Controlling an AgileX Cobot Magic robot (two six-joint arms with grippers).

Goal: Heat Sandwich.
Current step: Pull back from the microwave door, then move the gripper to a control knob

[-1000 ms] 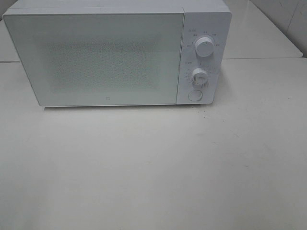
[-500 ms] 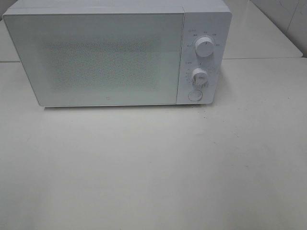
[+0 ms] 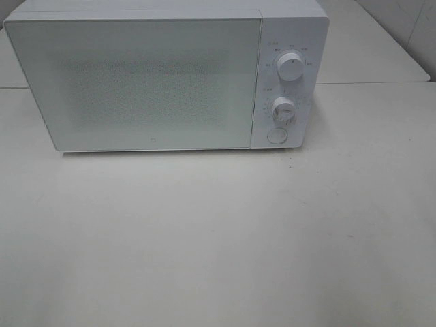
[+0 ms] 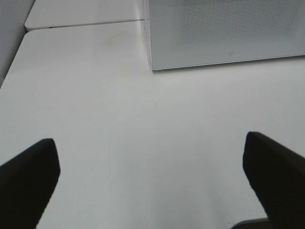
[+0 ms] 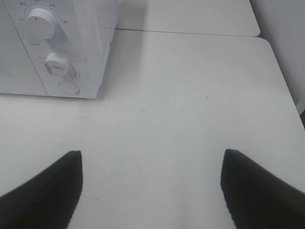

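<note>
The sandwich is out of view. A white microwave (image 3: 163,78) stands at the back of the table with its door shut; its two dials (image 3: 291,68) and round button (image 3: 276,135) are on its right side. Neither arm shows in the high view. In the left wrist view my left gripper (image 4: 152,176) is open over bare table, nothing between its black fingers (image 4: 28,176), short of the microwave's left corner (image 4: 157,57). In the right wrist view my right gripper (image 5: 151,186) is open and empty over the table, to the right of the dial panel (image 5: 52,64).
The white table (image 3: 218,238) stretches in front of the microwave. A seam to a second tabletop (image 5: 190,32) runs behind it. The table's right edge (image 5: 286,95) lies near the right gripper, the left edge (image 4: 14,67) near the left one.
</note>
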